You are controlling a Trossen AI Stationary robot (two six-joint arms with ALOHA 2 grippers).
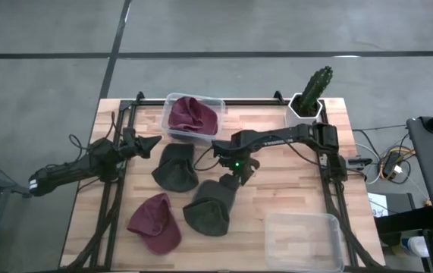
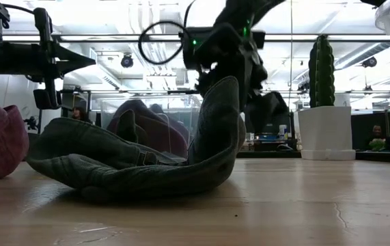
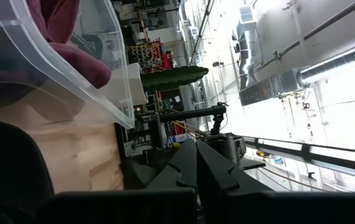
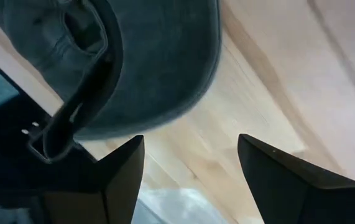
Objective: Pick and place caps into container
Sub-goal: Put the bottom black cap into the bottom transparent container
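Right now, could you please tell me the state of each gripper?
Left gripper: closed, holding nothing, beside the container.
Right gripper: open over the dark olive cap, holding nothing.

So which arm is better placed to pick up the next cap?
Right, likely: the right gripper hangs open directly over the dark olive fabric cap mid-table, while the left gripper waits shut at the table's left.

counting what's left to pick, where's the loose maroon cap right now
In the high view the loose maroon cap lies at the table's front left, beside an olive cap and away from the container at the back.
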